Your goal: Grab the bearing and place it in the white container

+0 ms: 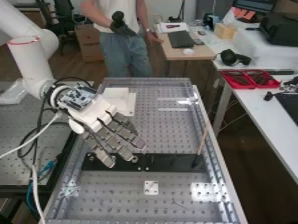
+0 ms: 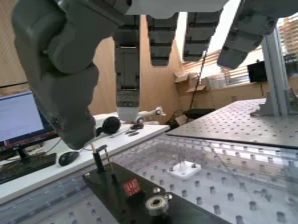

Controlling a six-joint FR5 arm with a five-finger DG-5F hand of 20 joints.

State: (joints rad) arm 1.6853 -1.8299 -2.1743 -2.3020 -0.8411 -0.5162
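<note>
1. Hand (image 1: pixel 94 114): open. Fingers ext'd & approx. straight, slightly spread; nothing gripped.
2. Hand pos., high view: above perf. bench (image 1: pixel 113 202), palm beyond black plate (image 1: pixel 169 162); fingertips slant down toward plate's L end (in view).
3. Arm (image 1: pixel 33 65): enters from upper L of high view; cables hang beside wrist.
4. Hand (image 2: pixel 61 75), wrist view: thumb set off to one side of fingers, w/ open gap betw. them. Thumb tip apart from bearing (image 2: pixel 157 203).
5. Bearing loc.: on black plate, ring face up, seated at a short post. Metal knobs (image 2: pixel 157 190) just beside it.
6. Same plate, wrist view: red block (image 2: pixel 132 187) betw. bearing & upright dark pins w/ copper-col. tips (image 2: pixel 100 159).
7. White container (image 1: pixel 117 101): on bench, high view, beyond black plate & partly behind hand. Bearing well apart from it, i.e. not yet placed.
8. Other items, high view: thin wooden stick (image 1: pixel 202 141), tilted, dark lower end at plate's R portion; small white plate w/ holes (image 1: pixel 151 187) flat on bench, near side of black plate.
</note>
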